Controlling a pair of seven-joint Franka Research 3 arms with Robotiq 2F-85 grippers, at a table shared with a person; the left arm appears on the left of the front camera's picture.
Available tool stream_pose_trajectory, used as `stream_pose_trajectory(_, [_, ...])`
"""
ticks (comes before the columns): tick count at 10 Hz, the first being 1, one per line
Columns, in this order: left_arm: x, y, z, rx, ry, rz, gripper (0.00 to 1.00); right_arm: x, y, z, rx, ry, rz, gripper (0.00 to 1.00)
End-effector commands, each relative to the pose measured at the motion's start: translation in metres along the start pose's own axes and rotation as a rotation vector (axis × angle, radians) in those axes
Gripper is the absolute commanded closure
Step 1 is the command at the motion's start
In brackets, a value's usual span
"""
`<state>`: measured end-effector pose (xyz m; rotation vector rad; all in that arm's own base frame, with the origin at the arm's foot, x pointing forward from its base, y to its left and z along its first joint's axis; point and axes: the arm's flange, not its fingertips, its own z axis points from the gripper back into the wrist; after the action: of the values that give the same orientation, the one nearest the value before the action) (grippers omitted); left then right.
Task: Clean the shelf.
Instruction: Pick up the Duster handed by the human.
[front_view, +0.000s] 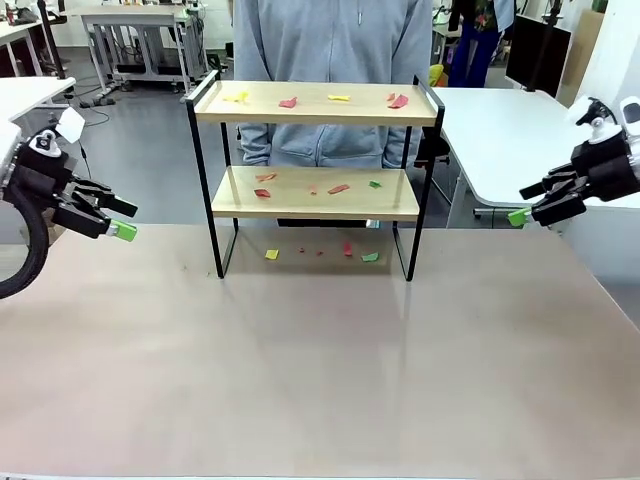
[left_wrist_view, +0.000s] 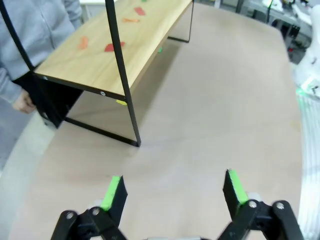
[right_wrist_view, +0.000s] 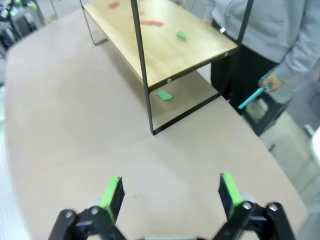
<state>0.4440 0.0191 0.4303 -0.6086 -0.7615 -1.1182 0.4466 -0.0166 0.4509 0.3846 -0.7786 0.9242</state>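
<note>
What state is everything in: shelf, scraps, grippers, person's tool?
Two-tier light wooden shelf in black metal frame: upright, both boards littered.
Small red, yellow and green scraps: loose on both boards and on the beige table beneath.
Left gripper: open, empty, clear of the shelf.
Right gripper: open, empty, clear of the shelf.
Teal brush-like tool: held in the person's hand.

Tbl (front_view: 320, 370) w/ shelf (front_view: 365, 108), scraps (front_view: 271, 254).

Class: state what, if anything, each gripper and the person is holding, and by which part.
The left gripper and right gripper are open and hold nothing. The person's hand holds a thin teal tool by one end.
</note>
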Motion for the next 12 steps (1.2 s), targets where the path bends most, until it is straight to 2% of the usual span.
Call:
stream_pose_trajectory(1, [0.007, -0.01, 0.013, 0.007, -0.006, -0.021, 0.0, 0.005, 0.007, 0.007, -0.019, 0.009, -0.002, 0.0])
stream_pose_trajectory(4, [0.006, -0.006, 0.01, 0.008, 0.022, -0.012, 0.0, 0.006, 0.005, 0.003, -0.023, 0.024, -0.001, 0.0])
stream_pose_trajectory(5, [0.002, 0.025, 0.014, 0.023, -0.038, 0.018, 0.0, 0.003, -0.031, 0.002, 0.031, -0.005, -0.039, 0.0])
stream_pose_trajectory(6, [-0.007, 0.05, 0.016, 0.02, -0.089, 0.036, 0.0, -0.004, -0.061, -0.003, 0.069, -0.077, -0.028, 0.0])
stream_pose_trajectory(7, [-0.015, 0.071, 0.016, -0.011, -0.138, 0.04, 0.0, -0.012, -0.086, -0.01, 0.184, -0.13, -0.003, 0.0])
stream_pose_trajectory(8, [-0.024, 0.096, 0.017, -0.069, -0.211, 0.009, 0.0, -0.023, -0.115, -0.019, 0.185, -0.228, 0.033, 0.0])
stream_pose_trajectory(10, [-0.047, 0.129, 0.016, -0.116, -0.337, -0.066, 0.0, -0.048, -0.158, -0.032, 0.169, -0.321, 0.095, 0.0])
stream_pose_trajectory(12, [-0.071, 0.154, 0.013, -0.154, -0.495, -0.172, 0.0, -0.076, -0.194, -0.048, 0.211, -0.408, 0.122, 0.0])
